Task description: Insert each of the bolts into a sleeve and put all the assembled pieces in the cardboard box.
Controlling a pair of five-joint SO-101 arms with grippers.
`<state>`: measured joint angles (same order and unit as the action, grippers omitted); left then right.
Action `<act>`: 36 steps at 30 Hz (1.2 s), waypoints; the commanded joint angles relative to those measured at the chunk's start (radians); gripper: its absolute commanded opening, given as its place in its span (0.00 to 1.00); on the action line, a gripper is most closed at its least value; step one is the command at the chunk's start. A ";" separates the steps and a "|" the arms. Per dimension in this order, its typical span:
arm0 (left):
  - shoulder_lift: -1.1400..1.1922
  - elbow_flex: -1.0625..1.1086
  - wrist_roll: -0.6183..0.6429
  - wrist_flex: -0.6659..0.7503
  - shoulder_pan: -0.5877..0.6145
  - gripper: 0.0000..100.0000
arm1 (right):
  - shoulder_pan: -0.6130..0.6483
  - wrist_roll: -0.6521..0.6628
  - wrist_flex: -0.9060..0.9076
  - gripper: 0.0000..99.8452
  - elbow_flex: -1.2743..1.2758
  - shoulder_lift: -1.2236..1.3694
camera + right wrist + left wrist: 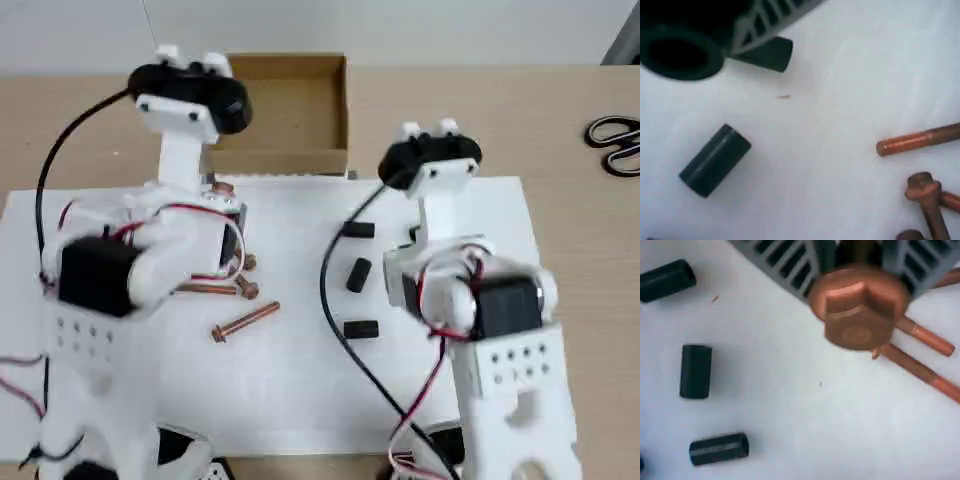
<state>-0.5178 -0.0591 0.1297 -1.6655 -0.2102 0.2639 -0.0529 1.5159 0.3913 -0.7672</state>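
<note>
Above the white sheet (300, 390), my left gripper (855, 255) is clamped on 1 copper bolt (860, 310); my right gripper (710, 35) clasps 1 black sleeve (680, 55) beside loose sleeves (715, 160).

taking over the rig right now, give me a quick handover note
Left end effector: shut on a copper bolt, head toward the wrist camera, above the white sheet.
Right end effector: shut on a black sleeve, apart from that bolt.
Loose bolts lie on the sheet by the left arm, and three loose sleeves lie between the arms. The cardboard box stands behind the sheet.
Done: one bolt and one sleeve gripped. No bolt visibly sits in a sleeve.
Left: join the held pair, box it, and repeat for the rest.
</note>
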 commanded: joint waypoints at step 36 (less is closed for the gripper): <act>-0.793 1.099 0.499 0.953 0.077 0.00 | 0.394 -0.005 -1.001 0.00 0.890 -0.435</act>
<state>-1.2927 1.0472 0.6160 -0.7449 -0.1135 0.6352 -0.0529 0.5646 1.2858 -1.1845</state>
